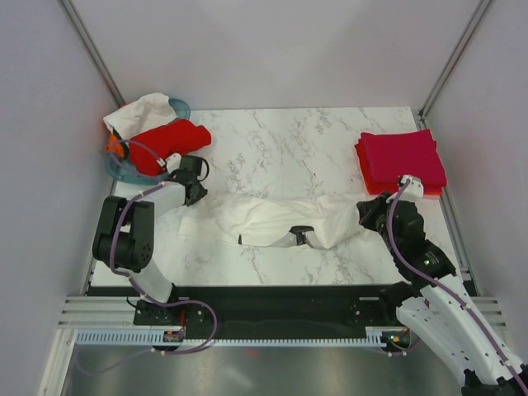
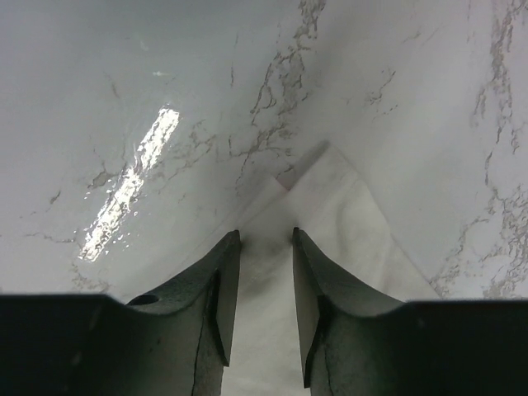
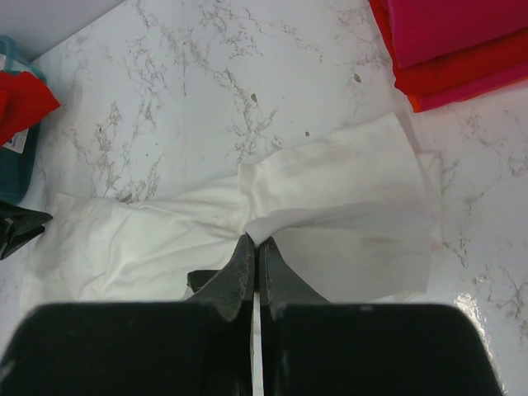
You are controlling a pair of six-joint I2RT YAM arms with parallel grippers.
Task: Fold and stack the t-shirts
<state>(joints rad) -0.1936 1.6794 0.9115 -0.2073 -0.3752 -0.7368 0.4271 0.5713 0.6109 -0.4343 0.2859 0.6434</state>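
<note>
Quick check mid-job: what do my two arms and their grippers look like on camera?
They match. The left arm and right arm have black joint housings joined by white links, and a pale lilac cable loops along each. The left gripper and right gripper have matte black fingers that taper to wedge tips.

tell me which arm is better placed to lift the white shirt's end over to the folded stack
Right. The right gripper is shut on the white shirt at its end beside the folded stack; the left gripper straddles the far corner, jaws apart.
</note>
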